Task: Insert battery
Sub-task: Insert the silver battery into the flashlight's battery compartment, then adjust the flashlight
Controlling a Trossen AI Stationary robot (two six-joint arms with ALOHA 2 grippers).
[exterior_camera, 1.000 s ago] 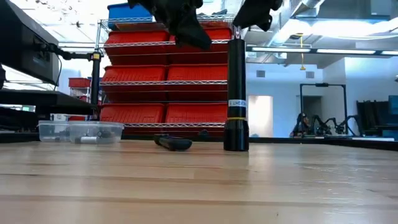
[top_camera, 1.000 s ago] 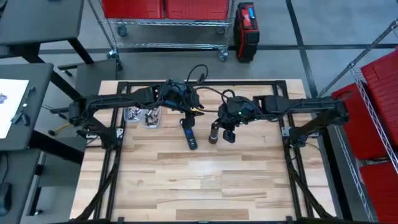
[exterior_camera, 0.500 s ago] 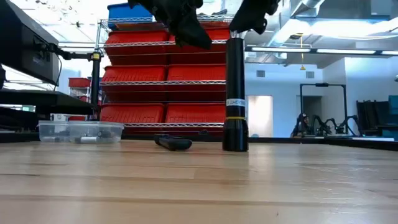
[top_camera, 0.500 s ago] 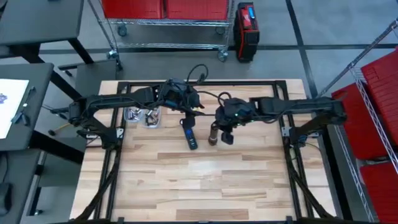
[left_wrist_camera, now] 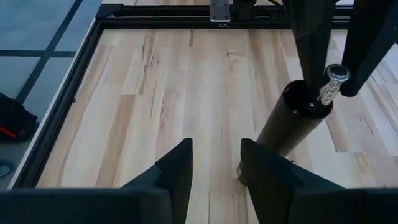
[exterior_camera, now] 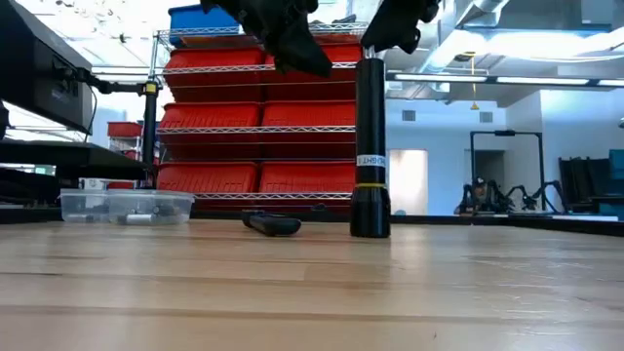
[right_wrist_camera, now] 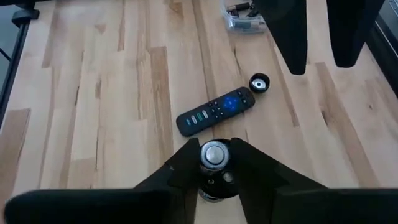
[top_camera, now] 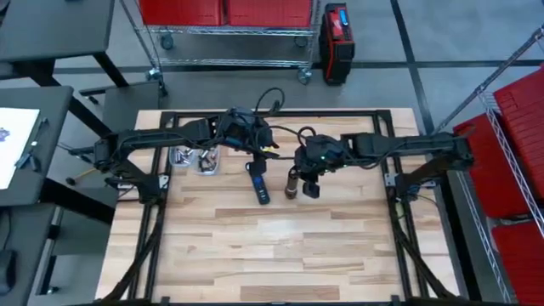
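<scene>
Silver battery (right_wrist_camera: 213, 155) between right jaws

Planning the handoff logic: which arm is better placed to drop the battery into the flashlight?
Right. Its pincer already holds the battery directly above the upright flashlight's open top; the left pincer is empty, off to the side.

Both arms are meeting near the tabletop's (top_camera: 255, 246) far edge; right gripper (top_camera: 299, 176) is hovering over upright flashlight (top_camera: 291, 184), remote (top_camera: 257, 183) lying beside, clear box (top_camera: 194, 158) toward far-left corner.
</scene>
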